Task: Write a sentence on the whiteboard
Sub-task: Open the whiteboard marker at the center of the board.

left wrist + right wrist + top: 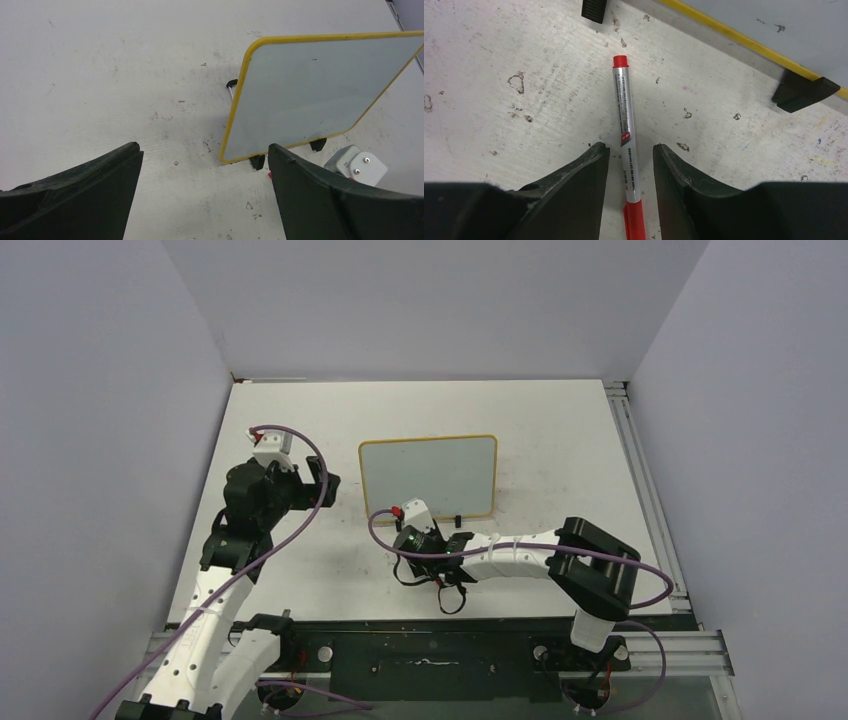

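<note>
Right pincer (629, 146) astride marker (625, 115), whiteboard (774, 20) just beyond

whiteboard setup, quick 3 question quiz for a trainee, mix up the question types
1. True or false: the whiteboard already carries red lettering.
2. Pick one. The red marker is:
A) lying flat on the table, between the two sides of the right pincer
B) resting on the face of the whiteboard
C) standing upright on its cap
3. Short answer: is the left pincer open or shut?

Key: 1 false, the face is blank. 2 A. 3 open, with nothing between its sides.
</note>
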